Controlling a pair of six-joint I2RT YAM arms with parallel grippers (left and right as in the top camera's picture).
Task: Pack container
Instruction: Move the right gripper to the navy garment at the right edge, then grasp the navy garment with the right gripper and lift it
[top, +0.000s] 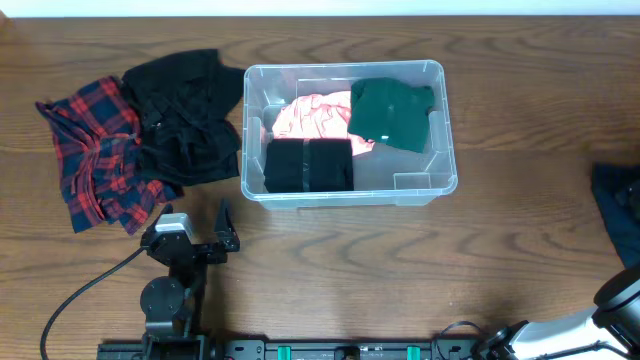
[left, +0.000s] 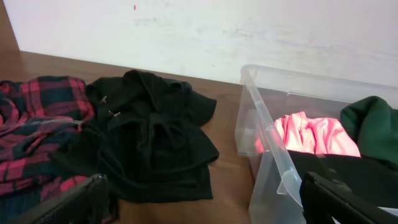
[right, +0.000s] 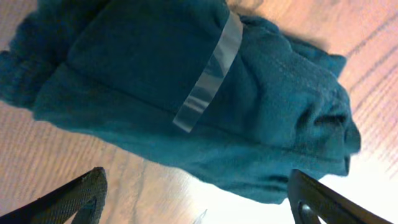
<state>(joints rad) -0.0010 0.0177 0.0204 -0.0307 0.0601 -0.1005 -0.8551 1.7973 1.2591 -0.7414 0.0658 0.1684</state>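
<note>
The clear container stands mid-table and holds a pink garment, a green garment and a folded black garment. A loose black garment and a red plaid garment lie to its left. My left gripper is open and empty in front of them, near the container's front left corner. My right gripper is open and empty, just short of a teal garment with a clear tape strip, which lies at the table's right edge.
The right arm shows only at the bottom right corner of the overhead view. A black cable runs from the left gripper. A white wall stands behind the table.
</note>
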